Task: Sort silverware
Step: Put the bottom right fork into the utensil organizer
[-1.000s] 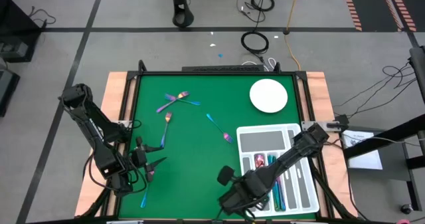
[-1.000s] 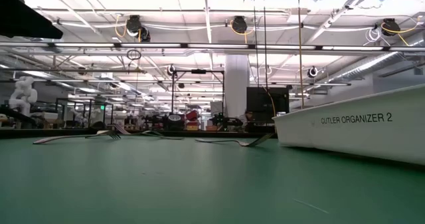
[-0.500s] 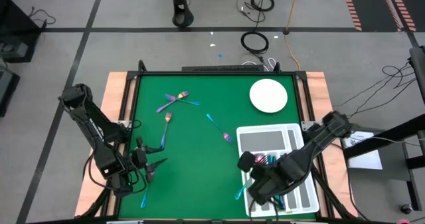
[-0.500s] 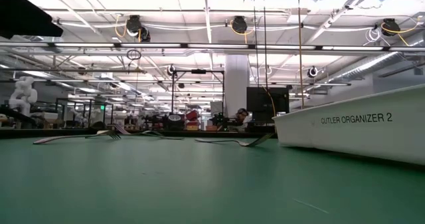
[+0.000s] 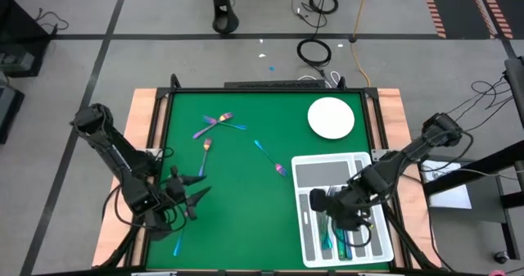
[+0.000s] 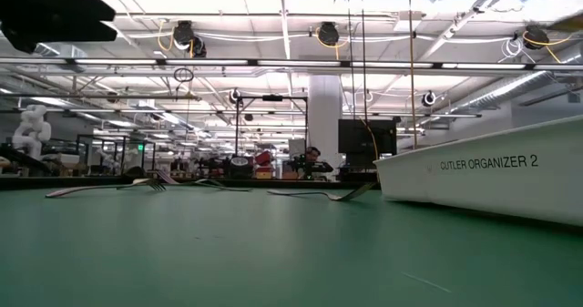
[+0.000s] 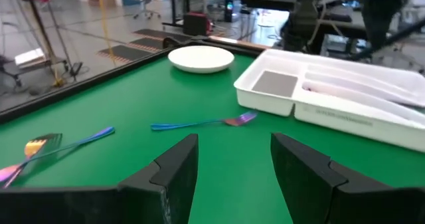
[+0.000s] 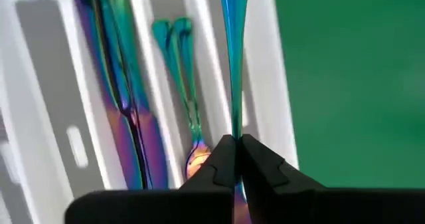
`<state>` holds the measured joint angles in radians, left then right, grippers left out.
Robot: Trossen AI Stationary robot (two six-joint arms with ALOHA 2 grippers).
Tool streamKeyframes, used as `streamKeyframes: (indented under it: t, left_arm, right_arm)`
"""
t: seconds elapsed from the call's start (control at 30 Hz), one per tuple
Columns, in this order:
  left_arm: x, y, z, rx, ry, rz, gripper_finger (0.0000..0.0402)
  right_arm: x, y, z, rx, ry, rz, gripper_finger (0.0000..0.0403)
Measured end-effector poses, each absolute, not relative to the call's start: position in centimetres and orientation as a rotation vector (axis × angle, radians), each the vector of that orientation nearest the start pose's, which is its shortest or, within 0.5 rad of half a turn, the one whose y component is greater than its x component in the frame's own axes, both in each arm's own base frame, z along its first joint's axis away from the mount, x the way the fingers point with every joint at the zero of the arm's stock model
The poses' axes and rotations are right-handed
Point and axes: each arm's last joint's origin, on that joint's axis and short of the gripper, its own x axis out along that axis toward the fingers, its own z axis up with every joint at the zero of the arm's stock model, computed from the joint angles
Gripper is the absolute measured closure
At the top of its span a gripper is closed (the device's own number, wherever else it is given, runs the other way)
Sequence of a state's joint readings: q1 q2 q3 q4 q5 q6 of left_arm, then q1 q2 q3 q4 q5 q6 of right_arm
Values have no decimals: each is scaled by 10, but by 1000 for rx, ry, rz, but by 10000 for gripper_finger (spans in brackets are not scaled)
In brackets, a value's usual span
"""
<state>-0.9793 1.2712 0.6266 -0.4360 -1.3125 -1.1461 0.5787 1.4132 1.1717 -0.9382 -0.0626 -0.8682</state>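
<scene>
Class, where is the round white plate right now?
In the high view the plate sits at the table's far right corner, just beyond the white tray, with nothing on it.

left arm: comes in from the table's left edge, elbow bent outward, forearm angling toward the near-left part of the table
left gripper (image 5: pixel 192 196): raised well above the surface, fingers (image 7: pixel 174 167) partly open, nothing between them
left wrist: roughly level, fingers pointing across the table toward the far right side
right arm: reaches in from the right edge, stretched diagonally toward the near-right part of the table, wrist tilted downward
right gripper (image 8: pixel 234 151): fingers pinched tight together, clamped on the thin handle of a piece of silverware (image 8: pixel 233 58), which sticks straight out past the tips
right fingertips (image 8: pixel 255 159): pressed against the handle from both sides, no gap visible
</scene>
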Motion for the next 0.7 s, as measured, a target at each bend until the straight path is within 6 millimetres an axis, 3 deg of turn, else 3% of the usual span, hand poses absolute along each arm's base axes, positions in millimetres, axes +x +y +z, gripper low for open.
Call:
streamKeyframes:
  t: [0.33,0.7]
  left_arm:
    - [157,-151,192,-246,234,508,210]
    - [160,-152,192,-257,271,484,210]
  right_arm:
    - [242,160,233,-1242,738,1201,403]
    - [274,160,205,-1180,710,1199,403]
